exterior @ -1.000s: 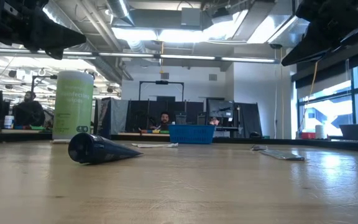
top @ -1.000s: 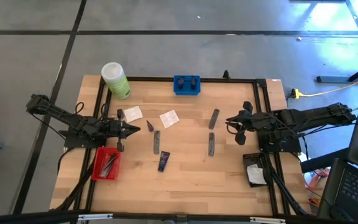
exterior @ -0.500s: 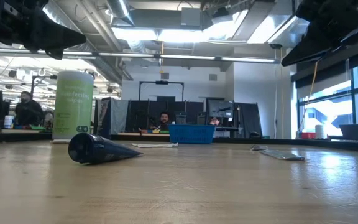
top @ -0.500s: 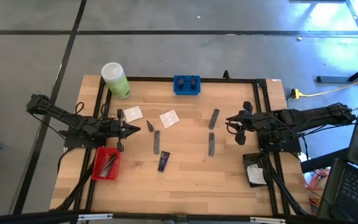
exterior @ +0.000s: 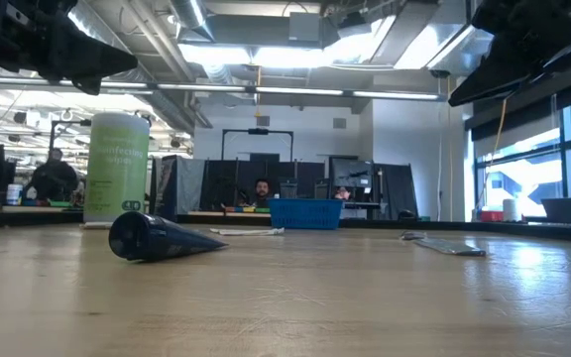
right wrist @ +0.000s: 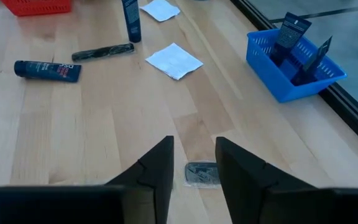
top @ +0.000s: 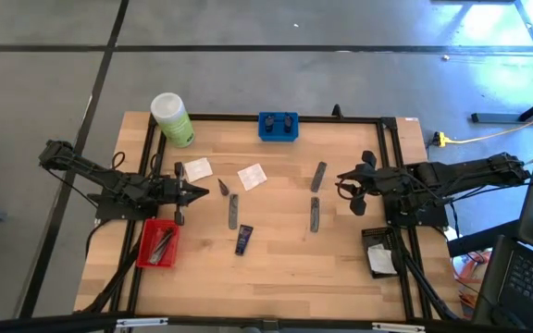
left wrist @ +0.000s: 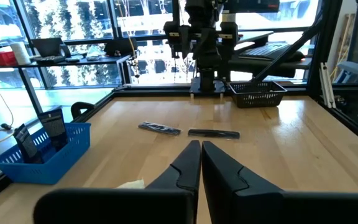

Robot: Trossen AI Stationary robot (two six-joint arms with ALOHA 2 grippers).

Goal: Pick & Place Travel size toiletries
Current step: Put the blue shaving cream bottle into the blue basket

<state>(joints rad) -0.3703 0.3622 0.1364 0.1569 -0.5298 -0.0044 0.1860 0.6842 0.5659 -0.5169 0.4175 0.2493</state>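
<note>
Nothing on the table [top: 276, 268] has shifted since the earlier frames; both arms hover where they were, and only a person far back in the room has moved a little. Largest among the bystanders are the light-green bottle [top: 171, 118] at the far left corner, the blue tray [top: 278, 126] at the far edge, the red tray [top: 158, 243] at the near left and a black tray [top: 378, 252] at the right rail. Between them lie the toiletries: two white sachets [top: 252, 176], slim grey packets [top: 233, 211] mid-table and on the right side, a navy tube [top: 243, 240] nearer the front, and a small dark cone [exterior: 157, 237] just beside the left gripper [top: 202, 192], whose fingers are pressed together and empty. The right gripper [right wrist: 194, 158] hangs over the right side with its fingers parted, holding nothing, and a grey packet [right wrist: 199, 173] shows in the gap below them. To take it well, I would come straight down with the fingers either side of the packet's narrow width, near its middle, and settle almost to the wood before closing, since so flat a thing slips out of a high pinch.
</note>
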